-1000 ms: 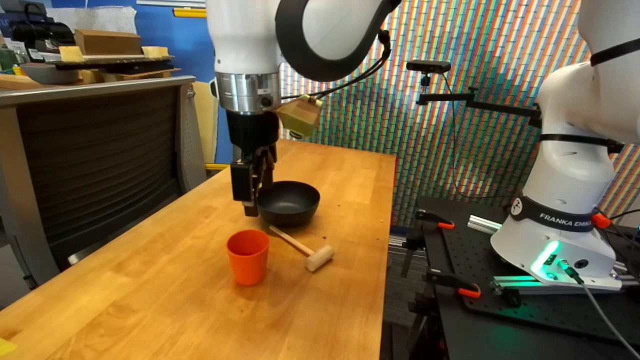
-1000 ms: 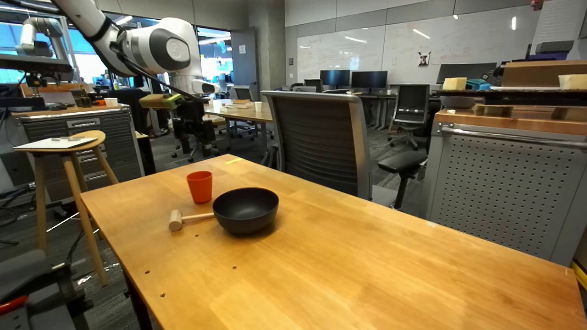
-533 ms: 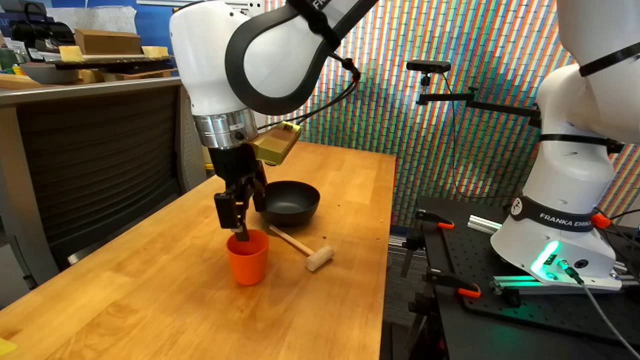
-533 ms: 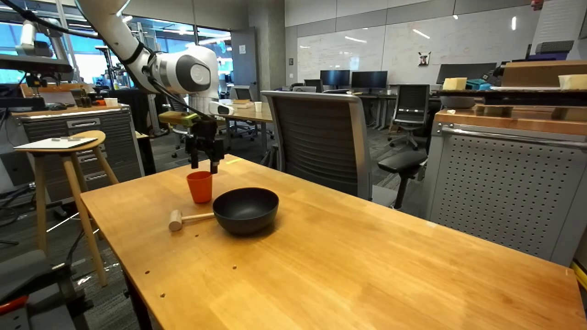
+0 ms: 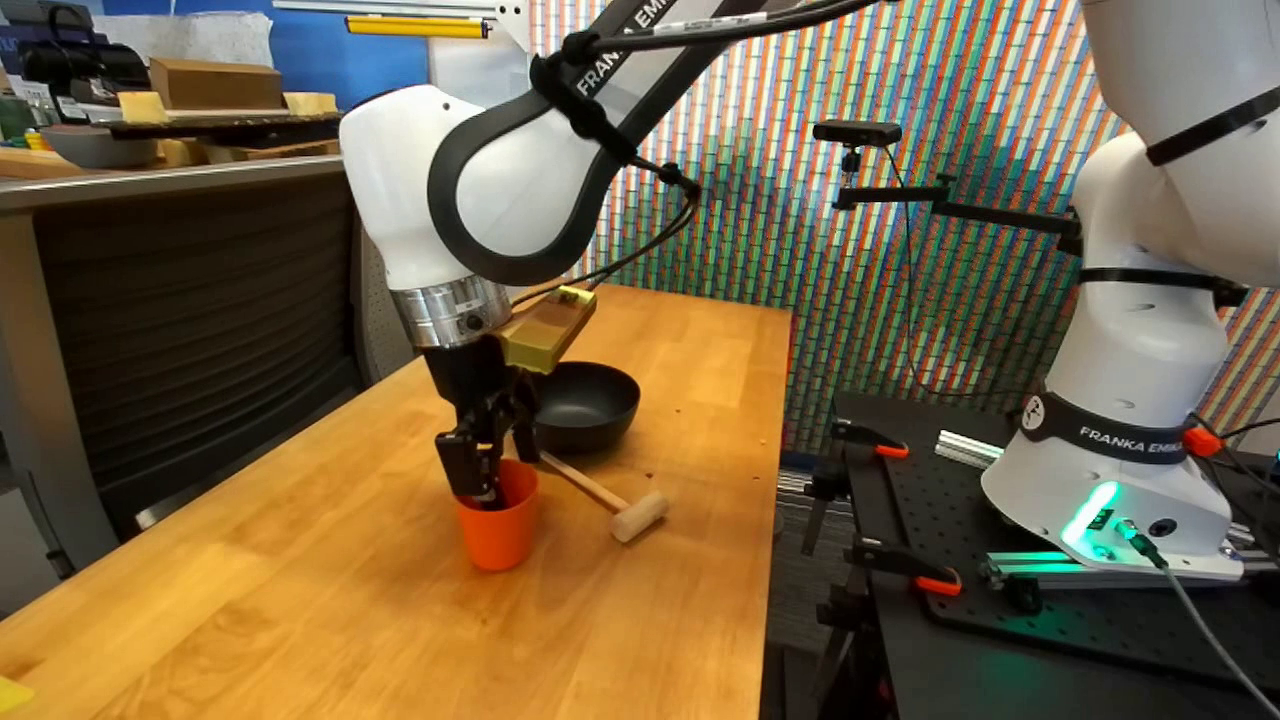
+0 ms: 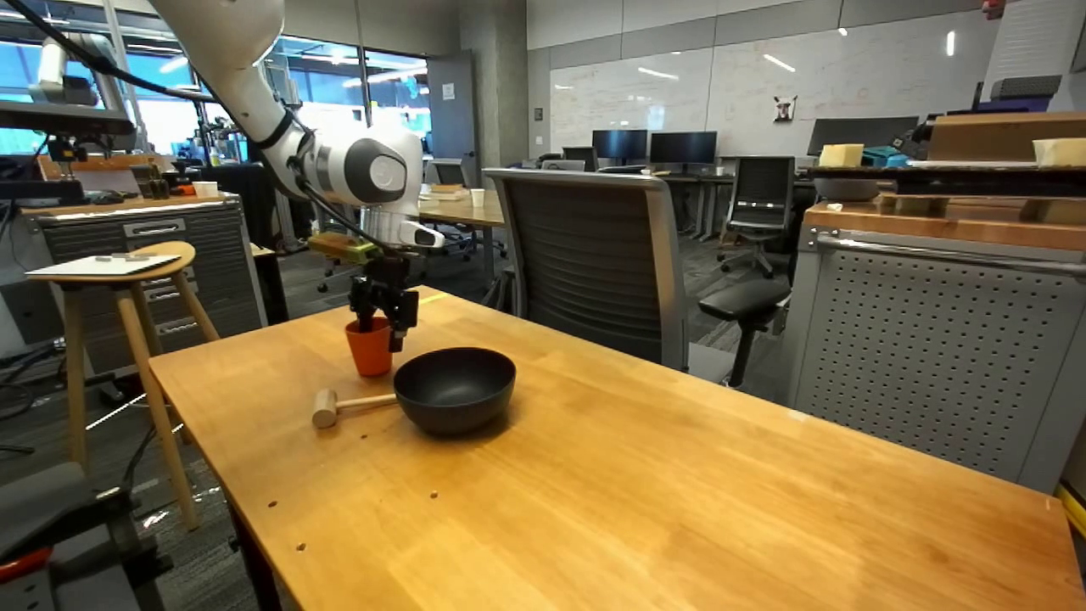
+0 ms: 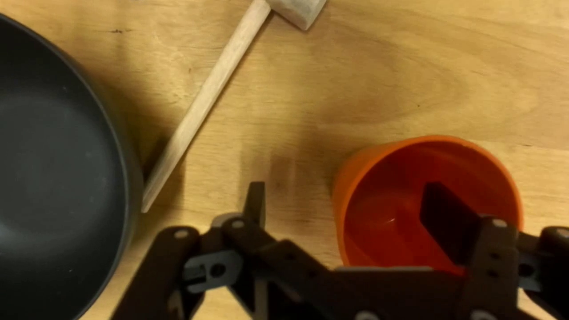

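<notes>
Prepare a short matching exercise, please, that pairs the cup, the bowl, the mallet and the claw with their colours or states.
Things
1. Cup
2. Bowl
3. Mallet
4. Claw

Colours and states
A. Open, straddling the cup's rim
B. Pale wood, handle end beside the bowl
C. Orange, standing upright
D. Black, round and wider than the cup

Right pairs: 1-C, 2-D, 3-B, 4-A.
</notes>
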Motion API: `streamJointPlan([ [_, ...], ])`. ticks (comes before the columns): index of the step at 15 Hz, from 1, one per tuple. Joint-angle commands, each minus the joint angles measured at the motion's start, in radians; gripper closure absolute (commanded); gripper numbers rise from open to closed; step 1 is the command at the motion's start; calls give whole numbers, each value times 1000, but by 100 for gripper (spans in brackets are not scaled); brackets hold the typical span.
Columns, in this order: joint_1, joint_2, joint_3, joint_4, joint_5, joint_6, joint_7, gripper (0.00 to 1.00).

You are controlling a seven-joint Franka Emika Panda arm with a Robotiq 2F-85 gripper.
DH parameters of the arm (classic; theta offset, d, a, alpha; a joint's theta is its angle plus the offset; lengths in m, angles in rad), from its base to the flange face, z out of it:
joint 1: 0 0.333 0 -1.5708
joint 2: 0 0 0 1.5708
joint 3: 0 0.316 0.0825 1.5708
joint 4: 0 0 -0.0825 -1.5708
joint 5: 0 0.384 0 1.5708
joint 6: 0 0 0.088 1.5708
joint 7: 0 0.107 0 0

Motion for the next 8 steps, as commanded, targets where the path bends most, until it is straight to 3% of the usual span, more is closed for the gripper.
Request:
streamJointPlan([
  [1, 20, 34, -26, 55, 19, -17, -21, 42],
  [8, 18, 36, -23, 63, 25, -23, -27, 96],
])
